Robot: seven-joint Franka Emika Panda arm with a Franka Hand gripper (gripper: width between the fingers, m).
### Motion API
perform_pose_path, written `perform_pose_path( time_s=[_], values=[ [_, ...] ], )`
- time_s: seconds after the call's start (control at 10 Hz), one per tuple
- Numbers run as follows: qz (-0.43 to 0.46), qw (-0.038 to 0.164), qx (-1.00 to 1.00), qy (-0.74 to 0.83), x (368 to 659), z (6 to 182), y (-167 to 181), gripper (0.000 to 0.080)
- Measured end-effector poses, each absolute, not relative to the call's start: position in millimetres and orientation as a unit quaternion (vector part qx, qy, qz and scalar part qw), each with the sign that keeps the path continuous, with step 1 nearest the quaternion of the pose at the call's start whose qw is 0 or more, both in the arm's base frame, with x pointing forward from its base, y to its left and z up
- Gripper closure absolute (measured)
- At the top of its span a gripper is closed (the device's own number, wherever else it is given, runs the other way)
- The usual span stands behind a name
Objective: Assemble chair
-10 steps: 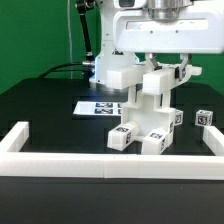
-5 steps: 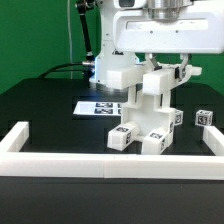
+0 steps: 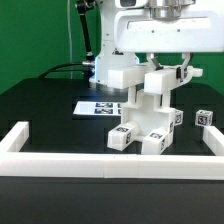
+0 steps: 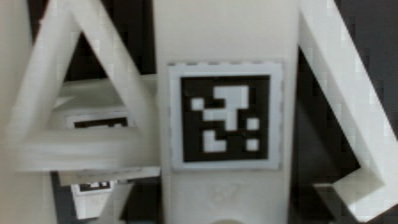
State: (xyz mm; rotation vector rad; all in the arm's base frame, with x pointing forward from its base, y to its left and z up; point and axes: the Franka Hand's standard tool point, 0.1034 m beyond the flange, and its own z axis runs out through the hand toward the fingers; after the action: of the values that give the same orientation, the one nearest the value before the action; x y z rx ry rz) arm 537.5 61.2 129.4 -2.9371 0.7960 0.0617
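Observation:
The partly built chair (image 3: 146, 112) stands in the middle of the black table, white and blocky, with tags on its lower feet. My gripper (image 3: 166, 68) comes down from above and is shut on the chair's upper bar (image 3: 160, 80). In the wrist view that bar (image 4: 228, 60) fills the middle and carries a black-and-white tag (image 4: 228, 115). The gripper (image 4: 228, 205) grips the bar, with slanted white chair parts (image 4: 63, 90) on either side. A fingertip (image 4: 356, 192) shows at the edge of the bar.
The marker board (image 3: 95, 106) lies flat behind the chair toward the exterior view's left. A small loose tagged part (image 3: 204, 117) sits at the exterior view's right. White border rails (image 3: 110, 161) run along the front and both sides. The arm's base (image 3: 100, 55) stands behind.

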Motion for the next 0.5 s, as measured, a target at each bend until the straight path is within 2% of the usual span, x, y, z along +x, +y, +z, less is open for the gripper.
perform_pose_path(
  time_s=[0.5],
  values=[
    [0.019, 0.049, -0.965, 0.259, 539.5, 129.6, 60.4, 0.0509]
  ],
)
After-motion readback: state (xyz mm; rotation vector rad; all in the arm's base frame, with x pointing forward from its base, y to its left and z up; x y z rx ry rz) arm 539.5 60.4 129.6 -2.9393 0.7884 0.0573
